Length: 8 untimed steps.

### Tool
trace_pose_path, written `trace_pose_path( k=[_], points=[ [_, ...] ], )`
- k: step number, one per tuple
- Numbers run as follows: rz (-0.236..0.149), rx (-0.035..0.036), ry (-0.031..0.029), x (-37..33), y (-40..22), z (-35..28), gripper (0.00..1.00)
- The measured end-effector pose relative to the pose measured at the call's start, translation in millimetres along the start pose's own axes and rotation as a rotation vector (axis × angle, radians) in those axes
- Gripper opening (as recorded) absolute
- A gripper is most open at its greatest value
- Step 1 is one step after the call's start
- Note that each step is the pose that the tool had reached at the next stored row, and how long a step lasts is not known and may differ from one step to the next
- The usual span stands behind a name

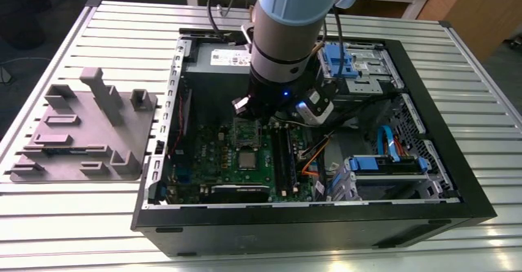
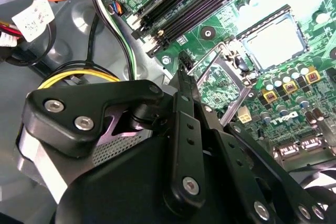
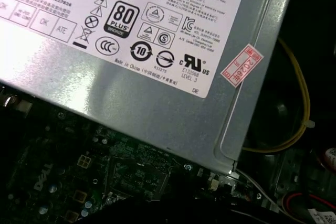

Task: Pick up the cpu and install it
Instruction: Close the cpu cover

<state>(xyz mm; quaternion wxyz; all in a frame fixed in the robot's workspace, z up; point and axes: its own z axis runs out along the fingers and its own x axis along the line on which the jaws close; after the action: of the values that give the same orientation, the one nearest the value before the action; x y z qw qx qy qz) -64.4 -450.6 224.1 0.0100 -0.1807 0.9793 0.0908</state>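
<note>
Black jointed gripper (image 2: 185,66) hangs just above green motherboard (image 2: 239,22), beside socket; it's closed, holding nothing. Small pale silver-grey square cpu (image 2: 274,41) lies flat inside black socket (image 2: 247,34). Silvery hinged frame (image 2: 218,74) stands tipped up, likely so chip can seat.

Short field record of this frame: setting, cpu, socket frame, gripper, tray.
setting: open black computer case on slatted metal table
cpu: small pale silver square chip lying in the green board's socket
socket frame: silvery metal frame standing open beside the chip
gripper: black gripper above the board, near that frame
tray: grey moulded tray outside the case
</note>
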Motion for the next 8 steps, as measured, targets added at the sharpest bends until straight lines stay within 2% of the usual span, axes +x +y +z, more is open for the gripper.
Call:
trace_pose_path(
  k=[5, 8],
  points=[
    [0.0, 0.0003, 0.0006, 0.0, 0.1, -1.2, 0.1],
    [-0.003, -0.002, 0.0, -0.1, 0.3, -3.0, 0.1]
  ],
)
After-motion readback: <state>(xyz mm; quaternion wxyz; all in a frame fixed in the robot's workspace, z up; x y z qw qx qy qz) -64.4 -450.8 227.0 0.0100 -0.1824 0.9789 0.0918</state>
